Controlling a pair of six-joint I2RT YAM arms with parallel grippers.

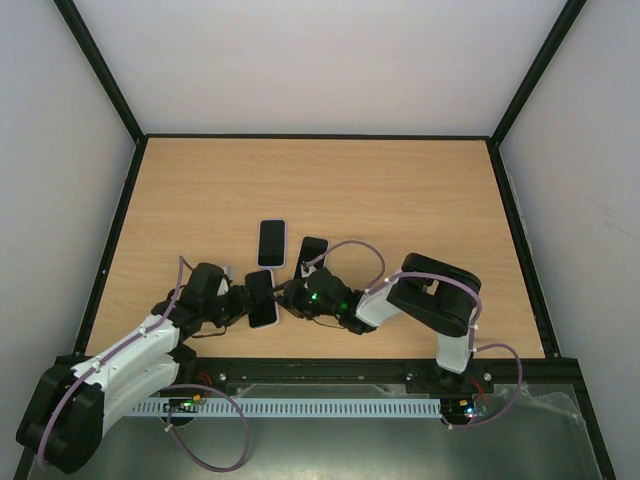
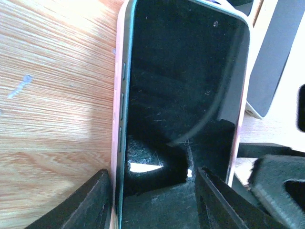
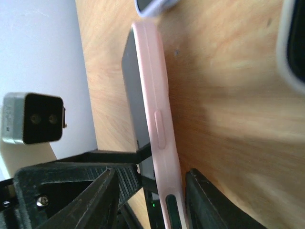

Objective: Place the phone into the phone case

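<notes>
So the phone point(image 1: 262, 298) sat near the front of the wooden table point(image 1: 400, 200), right in the gap between the two arms, dark screen facing up. It was wearing the pink case point(image 3: 155, 95). In the left wrist view, pink rim ran along both long sides of the glass point(image 2: 181, 95), though I honestly couldn't tell whether it was seated all the way in.

The left gripper point(image 1: 235, 303) came at it from the left. Its fingers point(image 2: 90, 200) stood on either side of the phone's near end, one up against the pink edge and the other crossing in front of a corner of the screen. Actually pinching or just straddling it? Couldn't tell.

The right gripper point(image 1: 290, 297) was at the opposite side. From its own camera the case showed edge-on, with a long side button, and ran down between the two fingers point(image 3: 209, 200). One finger sat very close to the pink, and on the other side it was all black parts. No idea if it was clamped.

Just behind lay two more handsets, a white-rimmed phone point(image 1: 272, 243) and a darker phone point(image 1: 312, 250) beside it.
</notes>
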